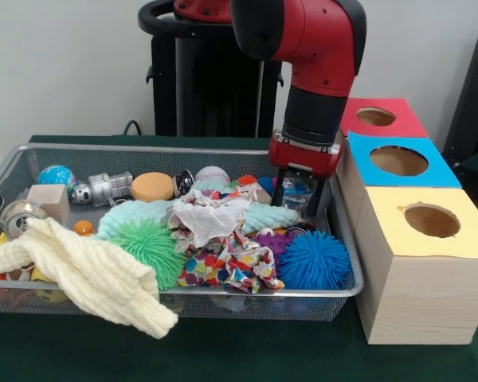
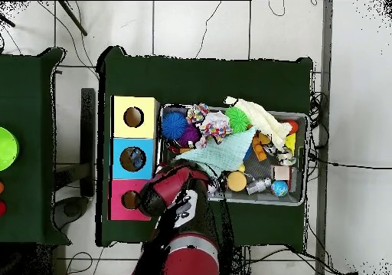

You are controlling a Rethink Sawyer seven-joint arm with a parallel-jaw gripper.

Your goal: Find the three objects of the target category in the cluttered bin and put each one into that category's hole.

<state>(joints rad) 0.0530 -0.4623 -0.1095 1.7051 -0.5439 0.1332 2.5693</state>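
The wire mesh bin point(image 1: 223, 293) is full of clutter. My gripper point(image 1: 299, 197) hangs at the bin's right end, next to the boxes. Its fingers point(image 1: 277, 191) stand apart, one on each side of a see-through crinkly plastic piece with blue marks point(image 1: 296, 189). I see another such piece in the blue-panelled hole. The blue-panelled hole point(image 1: 398, 161) is in the middle wooden box, just right of the gripper. In the overhead view my arm point(image 2: 180, 191) covers the gripper; the bin's rim point(image 2: 305, 157) and the blue hole point(image 2: 132, 158) show.
A red-panelled hole point(image 1: 376, 117) and a yellow-panelled hole point(image 1: 432, 220) flank the blue one. In the bin lie a blue spiky ball point(image 1: 315, 261), a green spiky ball point(image 1: 151, 247), a cream knitted cloth point(image 1: 88, 274), crumpled white paper point(image 1: 207, 215) and a silver can point(image 1: 103, 189).
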